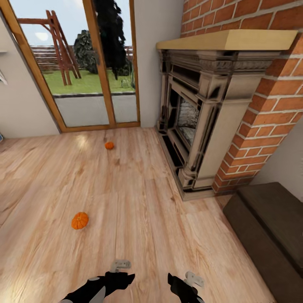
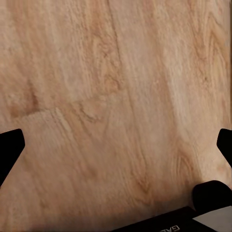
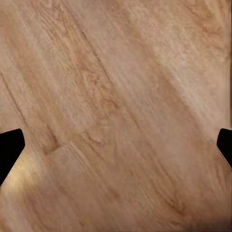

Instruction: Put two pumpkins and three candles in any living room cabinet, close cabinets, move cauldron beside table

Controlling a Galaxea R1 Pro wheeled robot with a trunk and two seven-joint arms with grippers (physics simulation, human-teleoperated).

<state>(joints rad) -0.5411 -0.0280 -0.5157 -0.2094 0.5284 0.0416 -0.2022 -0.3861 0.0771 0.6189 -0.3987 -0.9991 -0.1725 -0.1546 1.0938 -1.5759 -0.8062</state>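
Observation:
Two orange pumpkins lie on the wooden floor in the head view: the nearer pumpkin point(image 1: 80, 220) ahead and to my left, the farther pumpkin point(image 1: 109, 145) toward the glass door. The dark-brown cabinet point(image 1: 269, 227) stands low at the right, its top and front closed as far as I see. My left gripper point(image 1: 120, 275) point(image 2: 116, 150) and right gripper point(image 1: 182, 284) point(image 3: 116, 150) hang low over bare floor, both open and holding nothing. The candles, the cauldron and the table are out of view.
An ornate grey-beige fireplace point(image 1: 198, 122) in a red brick wall point(image 1: 269, 105) stands ahead right, projecting onto the floor. A wood-framed glass door point(image 1: 84, 63) closes the far wall. Open wooden floor point(image 1: 139, 198) stretches between me and the pumpkins.

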